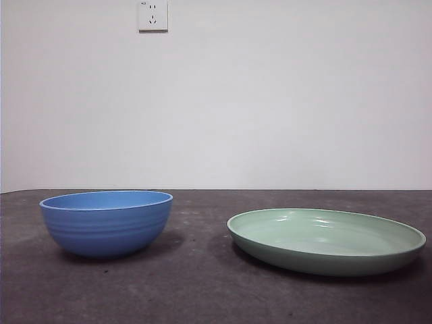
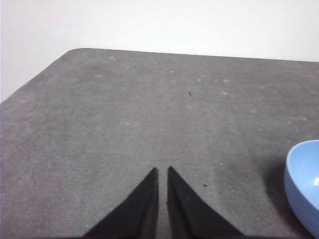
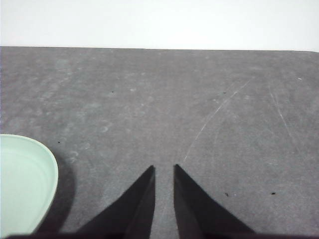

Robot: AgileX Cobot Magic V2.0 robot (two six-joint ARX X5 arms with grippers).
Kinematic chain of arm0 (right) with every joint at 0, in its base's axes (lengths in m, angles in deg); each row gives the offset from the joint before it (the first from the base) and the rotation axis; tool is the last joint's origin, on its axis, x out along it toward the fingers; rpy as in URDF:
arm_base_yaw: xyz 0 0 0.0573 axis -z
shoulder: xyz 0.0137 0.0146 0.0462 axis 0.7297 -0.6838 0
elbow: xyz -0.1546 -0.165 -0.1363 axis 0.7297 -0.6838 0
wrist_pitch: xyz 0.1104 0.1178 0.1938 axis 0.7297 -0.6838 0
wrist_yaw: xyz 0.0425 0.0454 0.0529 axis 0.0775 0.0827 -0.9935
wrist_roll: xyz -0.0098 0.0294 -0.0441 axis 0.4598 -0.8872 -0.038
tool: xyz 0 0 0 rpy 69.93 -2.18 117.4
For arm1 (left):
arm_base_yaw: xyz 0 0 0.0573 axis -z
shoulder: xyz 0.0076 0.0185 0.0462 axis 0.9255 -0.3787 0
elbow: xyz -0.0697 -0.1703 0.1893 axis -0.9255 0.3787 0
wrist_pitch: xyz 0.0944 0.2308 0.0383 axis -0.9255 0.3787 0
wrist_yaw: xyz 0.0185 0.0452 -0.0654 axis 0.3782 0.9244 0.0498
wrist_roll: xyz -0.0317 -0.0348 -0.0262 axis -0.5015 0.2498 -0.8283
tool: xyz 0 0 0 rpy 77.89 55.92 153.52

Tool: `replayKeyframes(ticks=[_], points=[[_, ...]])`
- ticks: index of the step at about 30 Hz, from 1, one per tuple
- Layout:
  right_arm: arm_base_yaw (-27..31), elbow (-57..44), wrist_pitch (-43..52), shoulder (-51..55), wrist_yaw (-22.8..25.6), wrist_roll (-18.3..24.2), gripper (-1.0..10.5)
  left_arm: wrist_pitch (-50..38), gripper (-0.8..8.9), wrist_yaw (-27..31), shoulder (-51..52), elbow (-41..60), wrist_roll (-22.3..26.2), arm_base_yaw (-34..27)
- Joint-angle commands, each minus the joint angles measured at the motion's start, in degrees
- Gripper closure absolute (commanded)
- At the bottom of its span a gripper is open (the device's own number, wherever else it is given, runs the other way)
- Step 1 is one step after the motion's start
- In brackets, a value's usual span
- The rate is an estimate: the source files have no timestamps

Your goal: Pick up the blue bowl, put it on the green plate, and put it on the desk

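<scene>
The blue bowl [image 1: 106, 223] stands upright on the desk [image 1: 196, 283] at the left of the front view. The green plate [image 1: 326, 239] lies flat on the desk to its right, with a gap between them. Neither arm shows in the front view. My left gripper [image 2: 162, 170] hovers over bare desk with its jaws shut on nothing. An edge of the blue bowl [image 2: 305, 184] shows off to one side of it. My right gripper [image 3: 163, 167] is slightly open and empty over bare desk. Part of the green plate [image 3: 22, 184] lies beside it.
A white wall with a power socket [image 1: 152, 15] stands behind the desk. The desk's rounded far corner [image 2: 75, 51] shows in the left wrist view. Faint scratches [image 3: 219, 112] mark the desk surface in the right wrist view.
</scene>
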State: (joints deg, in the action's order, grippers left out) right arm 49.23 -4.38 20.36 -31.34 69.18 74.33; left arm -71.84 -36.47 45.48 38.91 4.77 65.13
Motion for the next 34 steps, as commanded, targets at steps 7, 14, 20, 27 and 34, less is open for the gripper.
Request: replayKeyframes(ticks=[7,14,20,27,34], points=[[-0.02,-0.26,1.64,0.04,-2.27,-3.74,8.9,0.44,7.86,0.13,0.13,1.16,-0.26,-0.11],[-0.04,2.14,0.28,0.0,-5.14,-7.37,9.0,1.16,7.97,0.13,0.13,0.07,-2.6,-0.07],[-0.04,8.66,-1.16,-1.09,-4.92,-17.07,9.2,2.34,7.97,0.11,-0.07,-5.7,-9.33,0.74],[-0.04,17.27,-3.19,-7.96,-13.81,-22.03,9.2,4.9,7.97,0.11,-2.69,-16.92,-10.54,1.09],[-0.04,28.15,-10.54,-17.64,-24.52,-21.42,9.2,13.2,7.97,-0.7,-8.98,-31.28,-8.94,1.09]])
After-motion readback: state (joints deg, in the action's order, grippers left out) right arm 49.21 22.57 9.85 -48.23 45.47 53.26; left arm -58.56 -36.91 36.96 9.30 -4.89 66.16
